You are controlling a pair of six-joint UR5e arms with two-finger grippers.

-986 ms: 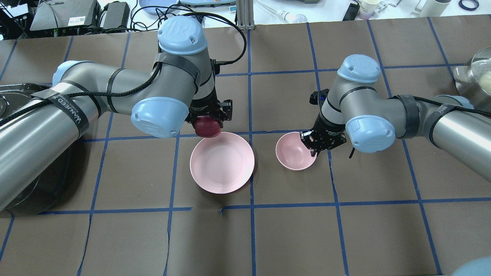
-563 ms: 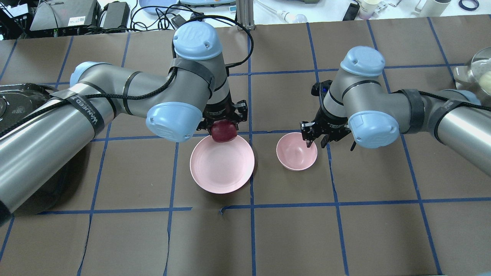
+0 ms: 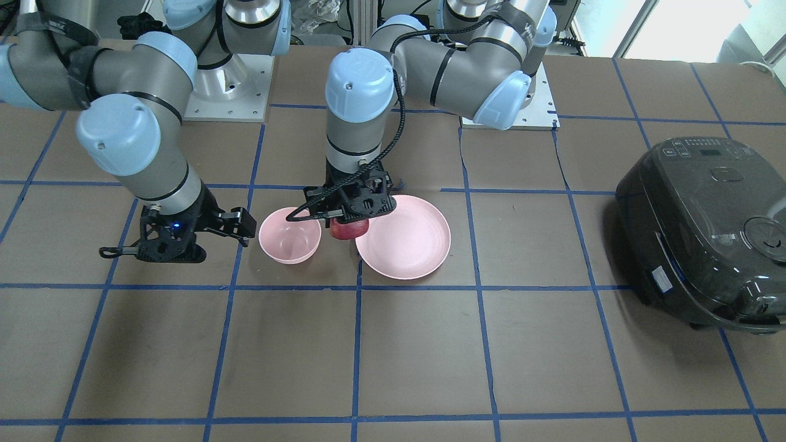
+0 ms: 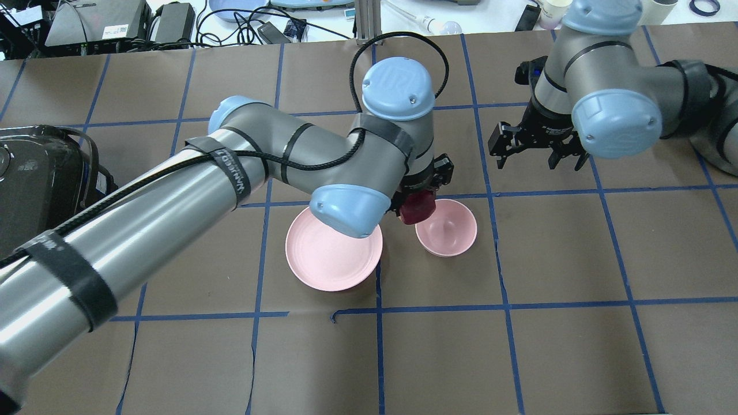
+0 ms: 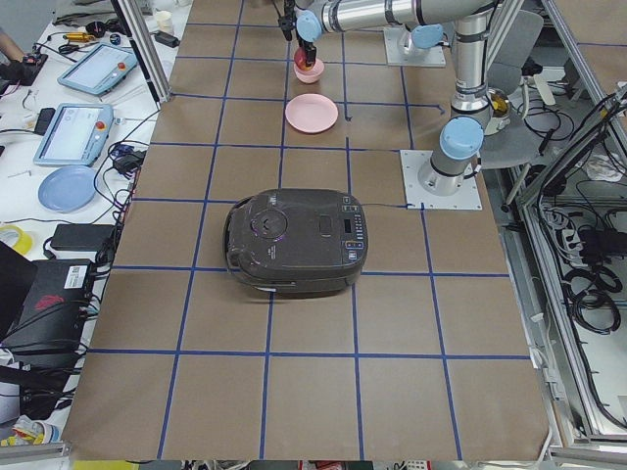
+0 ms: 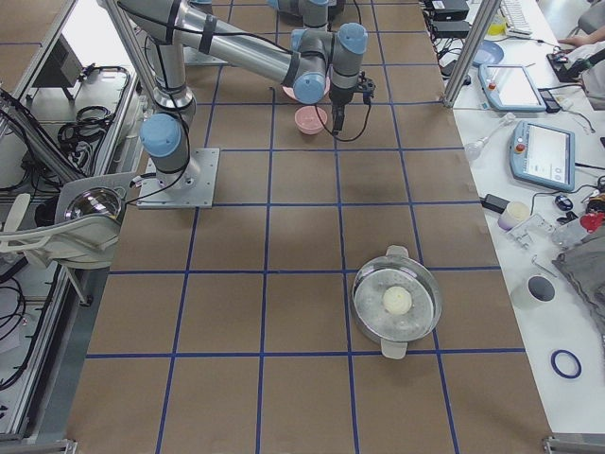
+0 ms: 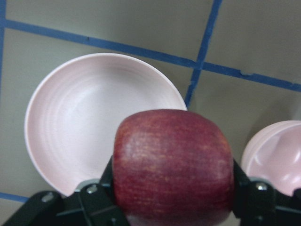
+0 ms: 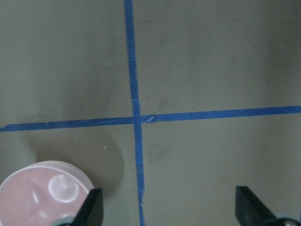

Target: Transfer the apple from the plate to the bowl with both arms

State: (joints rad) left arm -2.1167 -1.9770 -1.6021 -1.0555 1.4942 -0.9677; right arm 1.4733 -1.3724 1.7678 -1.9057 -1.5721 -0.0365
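Observation:
My left gripper [image 4: 420, 199] is shut on the dark red apple [image 4: 417, 208] and holds it in the air over the gap between the plate [image 4: 328, 259] and the bowl [image 4: 452, 230], close to the bowl's rim. In the left wrist view the apple [image 7: 173, 160] fills the jaws, with the plate [image 7: 89, 122] to its left and the bowl [image 7: 277, 155] to its right. Front view: apple [image 3: 349, 229], bowl [image 3: 288, 242], plate [image 3: 408, 242]. Both dishes hold nothing. My right gripper [image 4: 539, 154] is open and empty, off the bowl's far right side; it also shows in the right wrist view [image 8: 171, 212].
A black rice cooker [image 3: 706, 233] stands on the robot's left end of the table, also in the overhead view [image 4: 34, 173]. A glass-lidded pot [image 6: 395, 301] stands at the right end. Blue tape lines grid the brown table cover.
My left arm has carried the apple from above the plate's far rim rightward to the bowl's edge. My right gripper has drawn back from the bowl, farther off and to the right.

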